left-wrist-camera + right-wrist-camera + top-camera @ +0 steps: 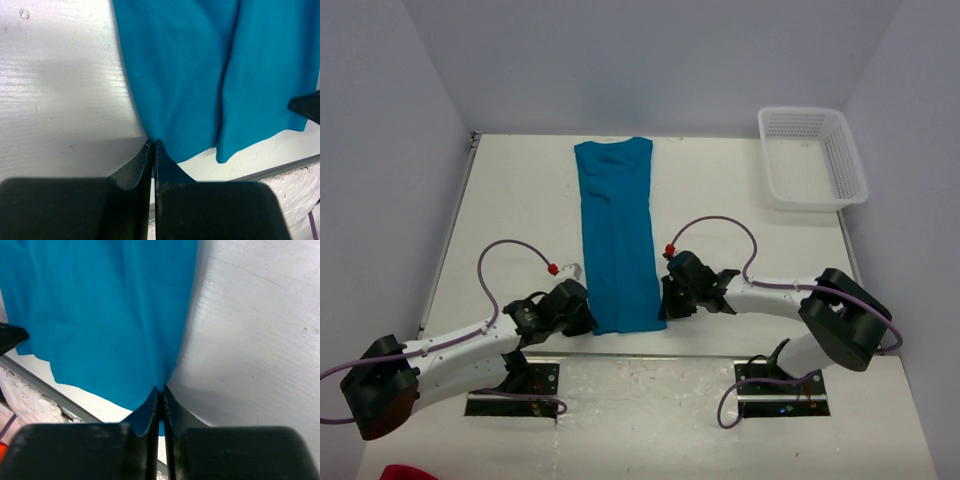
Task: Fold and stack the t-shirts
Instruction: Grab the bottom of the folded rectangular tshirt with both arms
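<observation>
Cloth of the t-shirt sits pinched in left hand and right hand.

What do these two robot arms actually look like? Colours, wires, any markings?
The left arm and right arm match: white tubular links joined by bulky black joints. A purple cable loops along each, tipped by a small red connector near the wrist. The fingers are flat, black and wedge-shaped. Each arm stands on a black base plate. No lettering is legible.
</observation>
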`<state>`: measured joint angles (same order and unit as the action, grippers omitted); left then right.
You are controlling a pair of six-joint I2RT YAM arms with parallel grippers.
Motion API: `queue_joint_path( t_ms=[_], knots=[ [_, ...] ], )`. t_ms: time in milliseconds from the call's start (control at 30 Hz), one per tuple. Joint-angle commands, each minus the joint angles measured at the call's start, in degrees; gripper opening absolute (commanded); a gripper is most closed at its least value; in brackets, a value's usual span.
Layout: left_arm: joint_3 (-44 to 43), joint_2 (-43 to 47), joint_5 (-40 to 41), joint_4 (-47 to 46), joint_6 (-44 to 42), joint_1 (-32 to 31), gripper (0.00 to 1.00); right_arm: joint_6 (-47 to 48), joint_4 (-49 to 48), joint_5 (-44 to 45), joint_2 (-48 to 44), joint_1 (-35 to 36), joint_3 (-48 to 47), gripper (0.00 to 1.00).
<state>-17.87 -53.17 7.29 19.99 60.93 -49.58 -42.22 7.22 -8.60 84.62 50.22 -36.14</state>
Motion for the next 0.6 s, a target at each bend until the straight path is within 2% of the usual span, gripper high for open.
queue_joint_path(
  t_ms=[0,567],
  knots=[
    [0.8,1.0,0.4,3.5,-0.1,-0.3,0.0,-1.2,3.7,1.9,0.2,0.8,2.5,0.0],
    [0.4,8.8,1.6,11.6,1.0,-0.3,0.0,-3.4,10.2,7.5,-6.8,1.2,3.5,0.0]
  ],
)
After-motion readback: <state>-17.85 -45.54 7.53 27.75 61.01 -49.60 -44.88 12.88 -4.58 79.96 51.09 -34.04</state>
